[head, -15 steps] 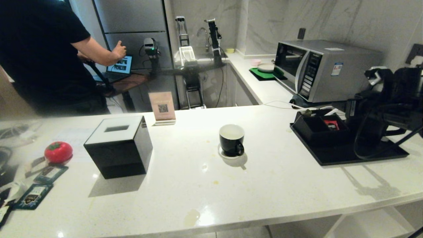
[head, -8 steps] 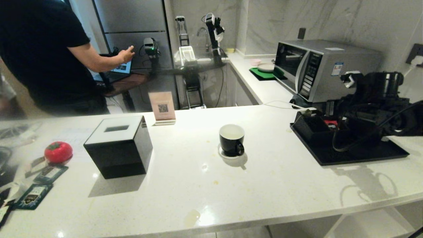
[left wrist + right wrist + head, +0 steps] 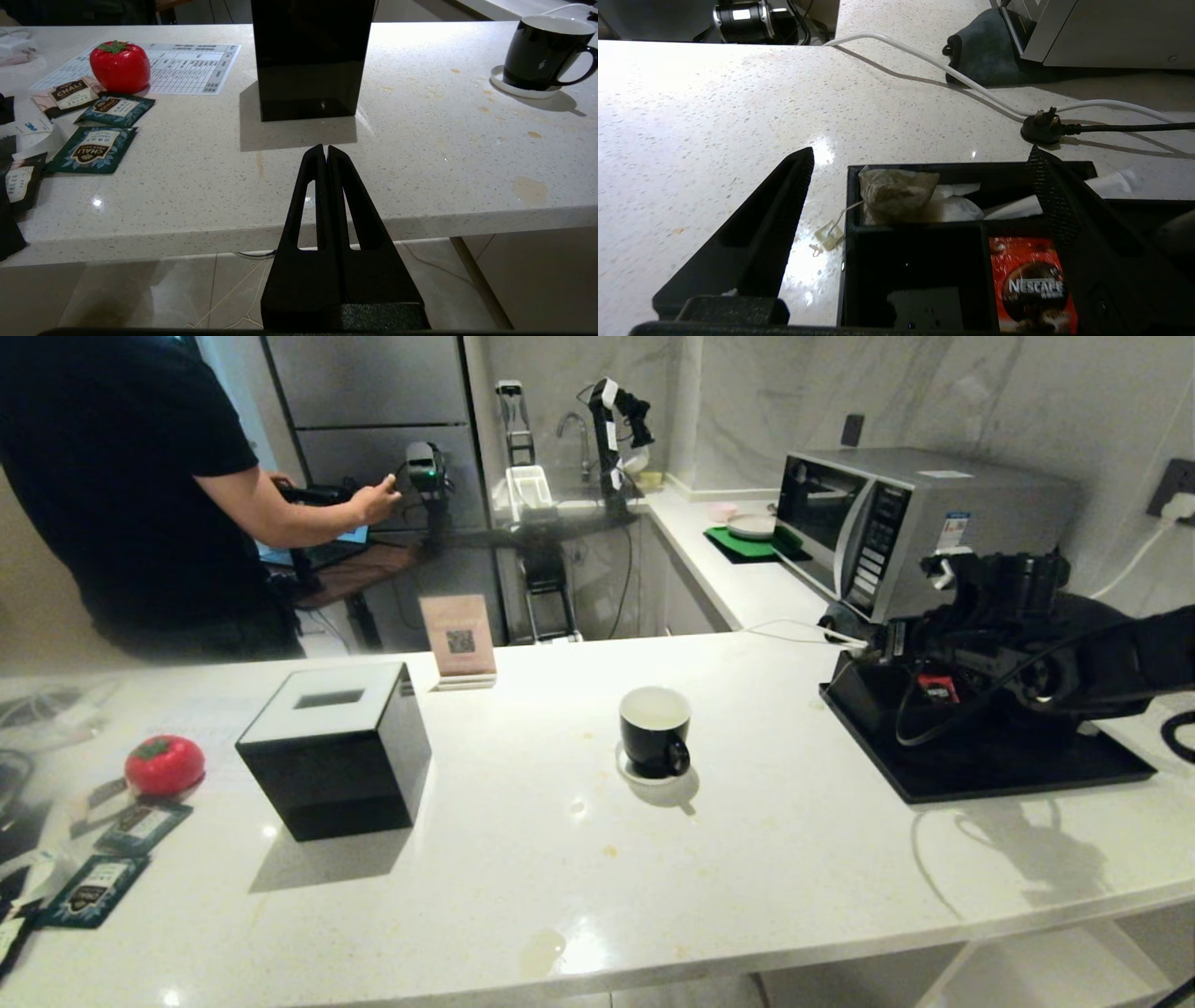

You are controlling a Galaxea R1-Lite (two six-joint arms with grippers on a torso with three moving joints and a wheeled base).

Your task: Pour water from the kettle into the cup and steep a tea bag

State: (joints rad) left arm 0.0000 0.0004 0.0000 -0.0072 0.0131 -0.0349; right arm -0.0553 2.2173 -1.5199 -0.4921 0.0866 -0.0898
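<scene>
head view looks down over the counter (image 3: 560, 859); wrist views sit low, close; the left shares it.

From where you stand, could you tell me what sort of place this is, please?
Most likely a kitchen or office pantry: a microwave on a white stone counter, a sink tap behind it, and a mug set out.

On the pale speckled stone worktop (image 3: 523, 859), the small glossy black mug (image 3: 654, 732) stands on a white coaster (image 3: 627, 772) near the middle, with the black cube box (image 3: 334, 749) to its left. To the mug's right lies a black compartment tray (image 3: 980, 767) holding the pale tea bag (image 3: 896, 193) in a rear compartment. The silver microwave (image 3: 920, 527) stands behind the tray.
</scene>
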